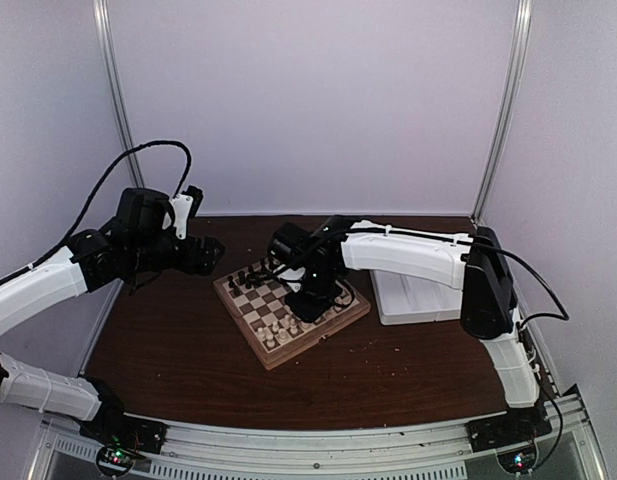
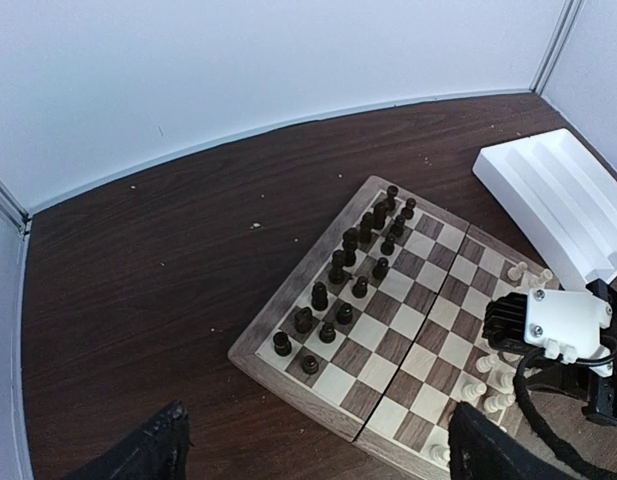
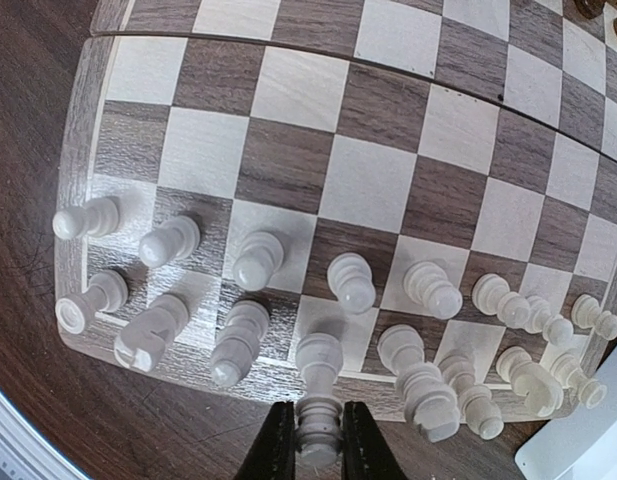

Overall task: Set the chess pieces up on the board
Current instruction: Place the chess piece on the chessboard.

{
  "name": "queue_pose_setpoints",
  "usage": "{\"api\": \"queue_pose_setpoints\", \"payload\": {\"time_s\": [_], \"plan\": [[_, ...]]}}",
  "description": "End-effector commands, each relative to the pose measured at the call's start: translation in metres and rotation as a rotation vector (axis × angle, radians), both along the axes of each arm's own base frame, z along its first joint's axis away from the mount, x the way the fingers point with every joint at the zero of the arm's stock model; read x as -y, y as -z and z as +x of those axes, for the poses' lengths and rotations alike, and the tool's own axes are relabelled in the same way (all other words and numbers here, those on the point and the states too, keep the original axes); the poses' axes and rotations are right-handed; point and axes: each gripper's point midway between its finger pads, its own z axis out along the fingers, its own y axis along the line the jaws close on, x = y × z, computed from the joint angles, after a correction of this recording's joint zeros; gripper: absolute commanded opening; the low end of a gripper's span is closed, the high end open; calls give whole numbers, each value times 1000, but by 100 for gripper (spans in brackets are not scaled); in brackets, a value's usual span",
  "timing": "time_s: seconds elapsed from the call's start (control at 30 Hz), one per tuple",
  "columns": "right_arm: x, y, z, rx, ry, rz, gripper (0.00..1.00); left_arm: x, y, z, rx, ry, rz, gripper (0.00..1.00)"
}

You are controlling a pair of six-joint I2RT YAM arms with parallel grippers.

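One white piece (image 3: 319, 422) sits at the near rim of the board (image 3: 388, 180). It is pinched between the two fingers of the right claw (image 3: 319, 445), which close on its sides. The other white pieces (image 3: 348, 285) stand in two rows just beyond it along that edge. Dark pieces (image 2: 353, 260) line the opposite side. The left claw (image 2: 313, 455) hangs spread wide, gripping nothing, above the table (image 2: 168, 300) off the board's corner. A tray (image 1: 418, 295) lies beside the board.

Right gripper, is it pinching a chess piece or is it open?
Shut on a piece: the right gripper squeezes a cream chess piece between its two dark fingers, at the edge of the board.
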Motion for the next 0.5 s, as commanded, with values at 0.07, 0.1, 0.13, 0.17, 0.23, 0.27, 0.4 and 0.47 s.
{"api": "queue_pose_setpoints", "payload": {"time_s": [0.07, 0.1, 0.13, 0.17, 0.23, 0.27, 0.4, 0.47], "plan": [[1, -1, 9, 26, 6, -12, 5, 0, -14, 9, 49, -13, -10, 90], [1, -1, 9, 26, 6, -12, 5, 1, -13, 8, 48, -12, -10, 90], [1, 0, 9, 26, 5, -14, 5, 1, -13, 8, 47, -12, -11, 90], [1, 0, 10, 29, 6, -15, 5, 1, -13, 8, 47, -14, -10, 90], [3, 0, 11, 35, 8, -22, 5, 0, -13, 8, 47, -15, -9, 90], [3, 1, 12, 38, 9, -25, 5, 0, -13, 8, 48, -16, -8, 90], [3, 1, 13, 40, 11, -24, 5, 0, -14, 8, 49, -14, -10, 90], [2, 1, 13, 41, 10, -24, 5, 0, -14, 8, 49, -15, -11, 90]]}}
